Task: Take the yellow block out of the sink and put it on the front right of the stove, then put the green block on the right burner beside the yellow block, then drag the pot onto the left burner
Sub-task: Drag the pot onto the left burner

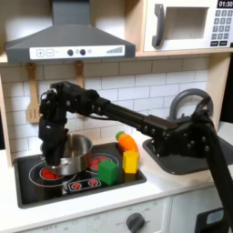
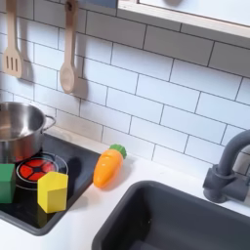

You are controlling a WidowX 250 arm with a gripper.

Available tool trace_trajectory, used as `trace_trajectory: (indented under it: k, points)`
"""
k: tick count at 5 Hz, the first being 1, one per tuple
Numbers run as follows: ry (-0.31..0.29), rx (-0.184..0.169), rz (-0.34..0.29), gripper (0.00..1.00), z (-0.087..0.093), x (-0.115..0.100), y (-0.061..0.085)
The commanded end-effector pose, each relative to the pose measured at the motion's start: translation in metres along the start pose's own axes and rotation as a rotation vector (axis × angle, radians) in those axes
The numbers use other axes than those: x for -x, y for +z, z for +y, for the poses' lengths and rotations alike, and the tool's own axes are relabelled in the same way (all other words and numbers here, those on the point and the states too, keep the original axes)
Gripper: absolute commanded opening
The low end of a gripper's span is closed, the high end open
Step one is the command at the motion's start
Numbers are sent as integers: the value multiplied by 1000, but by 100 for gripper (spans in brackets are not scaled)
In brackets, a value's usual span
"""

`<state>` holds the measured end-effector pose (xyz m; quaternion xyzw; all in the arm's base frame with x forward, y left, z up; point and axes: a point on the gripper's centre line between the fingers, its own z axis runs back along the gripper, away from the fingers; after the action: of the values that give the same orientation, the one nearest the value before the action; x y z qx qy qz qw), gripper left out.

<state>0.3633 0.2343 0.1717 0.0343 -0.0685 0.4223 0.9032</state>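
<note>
Black and flat, the stove (image 1: 55, 187) sits in the white counter of a toy kitchen, its red rings showing in both exterior views. On the first exterior view's left half of the cooktop stands the steel pot (image 1: 71, 153), shiny and lidless, and the arm reaches down over it from the first exterior view's right, its black links running back toward the sink. The gripper (image 1: 56, 162) hangs at the pot's near rim, low against the metal; from where I stand I cannot tell whether its pincer is apart or closed, nor whether it has hold of the rim. The left burner (image 1: 43, 171) shows as a red ring just in front of the pot, partly under it.

Toward the first exterior view's right end of the cooktop, the green block (image 1: 109, 172) and the yellow block (image 1: 130, 161) stand just beside each other, yellow nearer the stove's right edge. In the second exterior view the yellow block (image 2: 52, 190) sits at the front corner of the cooktop, the green block (image 2: 6, 183) next to it at the picture's left edge, and the right burner (image 2: 36, 168) lies bare just behind them, with the pot (image 2: 20, 130) beyond.

An orange carrot toy (image 2: 107, 167) with a green tip lies on the white counter between stove and sink (image 2: 176, 220). The dark faucet (image 2: 230, 171) rises at the second exterior view's right. Two wooden utensils (image 2: 67, 59) hang on the tiled wall.
</note>
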Motion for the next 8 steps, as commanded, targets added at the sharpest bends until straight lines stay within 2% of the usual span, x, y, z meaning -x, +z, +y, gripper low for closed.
trace_trajectory:
  k: [1, 2, 3, 6, 7, 8]
  points:
    - [5, -2, -5, 0, 3, -5, 0]
    - [17, -9, 1, 0, 7, -6, 2]
    - [55, -21, 6, 0, 21, -10, 1]
    - [52, -30, 8, 0, 24, -7, 1]
    - [70, -45, 15, 100, 24, -9, 0]
    - [87, -48, 19, 100, 26, -7, 1]
